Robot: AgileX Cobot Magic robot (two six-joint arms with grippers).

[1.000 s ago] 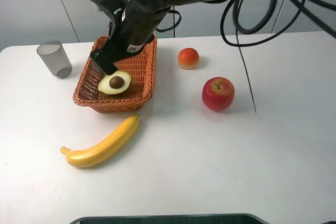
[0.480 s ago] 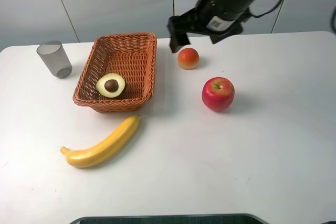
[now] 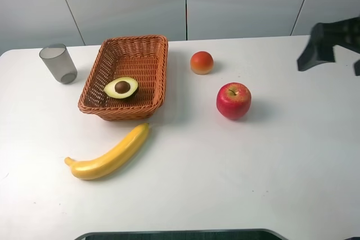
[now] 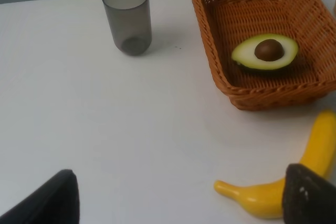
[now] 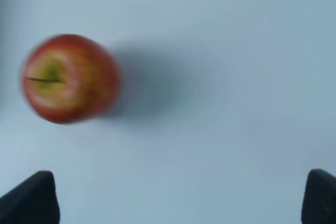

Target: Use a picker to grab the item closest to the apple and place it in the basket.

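One avocado half [image 3: 121, 87] lies inside the basket [image 3: 151, 49], apple [image 3: 233, 100] apart.

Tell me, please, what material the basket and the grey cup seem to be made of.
The basket looks like woven wicker or rattan, orange-brown and matte: interlaced strands show on its walls and rim. The grey cup seems to be translucent smoky plastic, smooth and slightly glossy, since its base shows through the wall; tinted glass cannot be excluded.

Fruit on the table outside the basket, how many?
3. The banana lies in front of the basket, the apple sits right of centre, and the orange-red fruit is behind it. None seem hidden.
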